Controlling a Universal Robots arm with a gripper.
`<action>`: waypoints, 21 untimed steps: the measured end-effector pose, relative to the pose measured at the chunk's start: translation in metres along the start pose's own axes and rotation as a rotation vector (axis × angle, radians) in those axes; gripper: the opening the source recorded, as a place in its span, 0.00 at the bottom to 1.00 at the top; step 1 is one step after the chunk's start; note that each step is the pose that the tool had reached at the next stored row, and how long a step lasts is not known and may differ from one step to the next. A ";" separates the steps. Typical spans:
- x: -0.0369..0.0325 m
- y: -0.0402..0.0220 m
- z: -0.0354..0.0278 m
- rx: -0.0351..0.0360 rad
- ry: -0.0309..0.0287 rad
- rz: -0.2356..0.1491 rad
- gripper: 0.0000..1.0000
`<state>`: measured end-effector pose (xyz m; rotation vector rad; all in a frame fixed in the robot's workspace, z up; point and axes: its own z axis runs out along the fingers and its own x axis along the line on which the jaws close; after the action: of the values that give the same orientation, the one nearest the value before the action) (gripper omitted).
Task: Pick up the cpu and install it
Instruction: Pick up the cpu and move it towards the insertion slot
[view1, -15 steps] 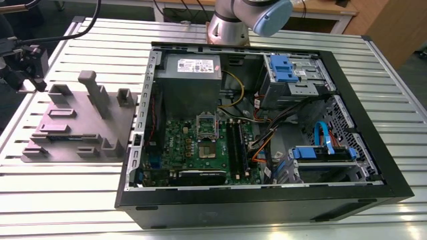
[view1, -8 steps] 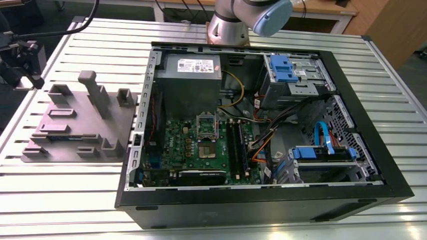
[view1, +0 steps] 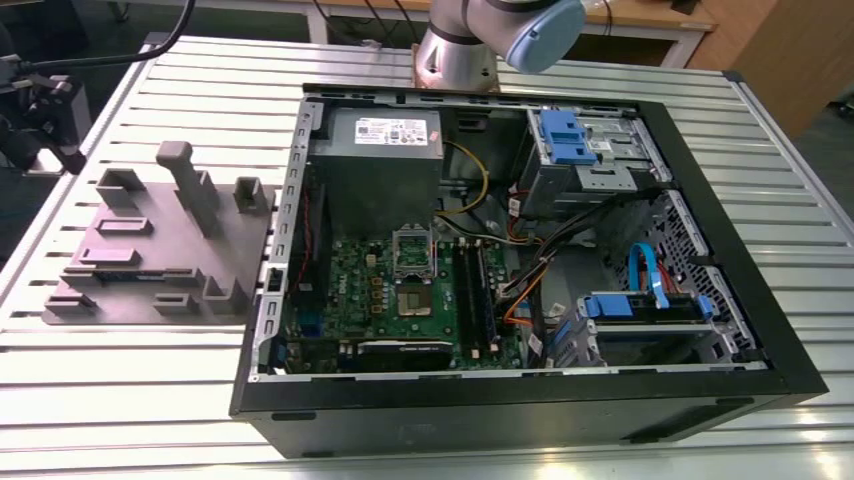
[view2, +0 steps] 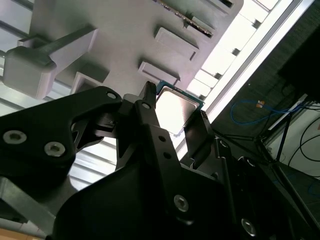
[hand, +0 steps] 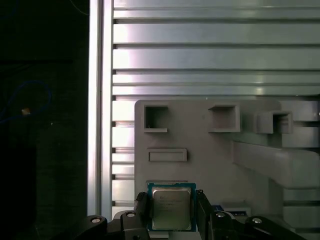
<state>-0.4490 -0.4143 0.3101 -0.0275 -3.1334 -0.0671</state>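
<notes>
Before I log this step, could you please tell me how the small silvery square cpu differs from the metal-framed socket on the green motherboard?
The small flat silvery-topped cpu is clamped in the black end effector above the grey fixture plate; the metal-framed socket sits fixed on the green motherboard inside the black computer case. The cpu's face is pale metal; the socket's centre is dark. Both are roughly square.

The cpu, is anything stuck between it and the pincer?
No, nothing visible is in the way. In both wrist views the cpu sits right between the two fingers of the pincer. They seem to press on its opposite edges, above the grey parts fixture.
</notes>
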 end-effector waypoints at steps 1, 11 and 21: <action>0.0000 0.0000 -0.0008 0.0001 0.0001 0.000 0.47; 0.0001 0.0003 -0.0080 0.0000 0.0000 0.000 0.47; 0.0001 0.0005 -0.0117 0.0001 0.0001 0.000 0.47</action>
<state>-0.4490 -0.4143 0.3218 -0.0274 -3.1333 -0.0670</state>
